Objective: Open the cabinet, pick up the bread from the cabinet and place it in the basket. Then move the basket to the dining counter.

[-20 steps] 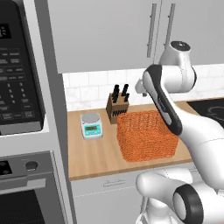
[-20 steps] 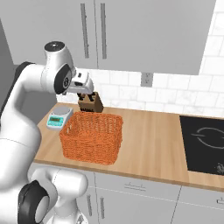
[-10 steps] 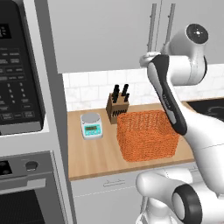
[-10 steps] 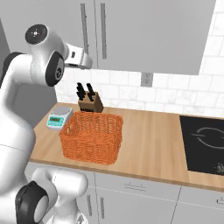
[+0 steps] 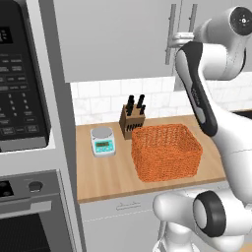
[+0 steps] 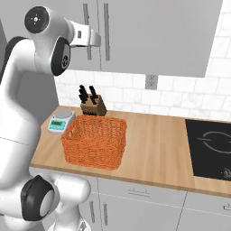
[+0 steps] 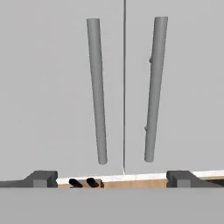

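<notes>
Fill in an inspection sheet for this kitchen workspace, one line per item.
Surface: wood worktop, bare right of the basket.
Job's things: cabinet doors shut, two bar handles side by side; orange basket empty on the worktop.
Clutter: knife block, kitchen scale.
Grippers: gripper open, facing the handles, not touching.
Cables: nothing seen.
Surroundings: microwave, cooktop, wall outlet.

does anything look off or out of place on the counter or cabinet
Nothing stands out. The cabinet doors are shut and flush, the basket sits upright and empty, and the knife block and scale stand tidy behind it.
</notes>
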{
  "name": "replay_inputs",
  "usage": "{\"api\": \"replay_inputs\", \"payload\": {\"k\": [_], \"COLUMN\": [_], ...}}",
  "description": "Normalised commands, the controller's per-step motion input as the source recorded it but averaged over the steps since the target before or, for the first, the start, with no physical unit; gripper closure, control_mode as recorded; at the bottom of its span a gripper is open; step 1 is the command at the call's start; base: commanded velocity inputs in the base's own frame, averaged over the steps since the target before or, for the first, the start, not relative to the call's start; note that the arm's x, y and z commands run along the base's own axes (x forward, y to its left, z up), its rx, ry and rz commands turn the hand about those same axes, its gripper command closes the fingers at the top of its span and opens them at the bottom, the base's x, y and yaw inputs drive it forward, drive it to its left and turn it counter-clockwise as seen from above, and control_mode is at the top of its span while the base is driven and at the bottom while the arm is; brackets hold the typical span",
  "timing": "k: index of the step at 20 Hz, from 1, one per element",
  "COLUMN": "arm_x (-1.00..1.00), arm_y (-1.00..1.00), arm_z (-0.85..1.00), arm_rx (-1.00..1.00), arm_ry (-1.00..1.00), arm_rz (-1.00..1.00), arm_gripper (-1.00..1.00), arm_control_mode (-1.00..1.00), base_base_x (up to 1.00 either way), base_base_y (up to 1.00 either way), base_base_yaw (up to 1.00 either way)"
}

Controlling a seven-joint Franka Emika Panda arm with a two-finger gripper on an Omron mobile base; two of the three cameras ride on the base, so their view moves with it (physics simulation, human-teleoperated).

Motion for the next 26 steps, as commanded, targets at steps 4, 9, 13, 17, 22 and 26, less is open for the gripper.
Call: {"api": "replay_inputs", "payload": {"k": [4, 9, 13, 17, 22, 26], "arm_x": [0.26, 0.40, 0.67, 0.62, 0.61, 0.53], "arm_y": [0.07, 0.18, 0.16, 0.00, -0.03, 0.00], "arm_z": [0.16, 0.00, -0.05, -0.02, -0.12, -0.06], "arm_rx": [-0.01, 0.00, 0.00, 0.00, 0.00, 0.00], "arm_ry": [0.00, 0.00, 0.00, 0.00, 0.00, 0.00], "arm_rz": [0.00, 0.00, 0.00, 0.00, 0.00, 0.00], "arm_gripper": [-1.00, -1.00, -1.00, -1.00, -1.00, -1.00], "arm_control_mode": [-1.00, -1.00, -1.00, -1.00, -1.00, -1.00], "base_base_x": [0.00, 0.00, 0.00, 0.00, 0.00, 0.00], "base_base_y": [0.00, 0.00, 0.00, 0.00, 0.00, 0.00], "base_base_yaw": [0.00, 0.00, 0.00, 0.00, 0.00, 0.00]}}
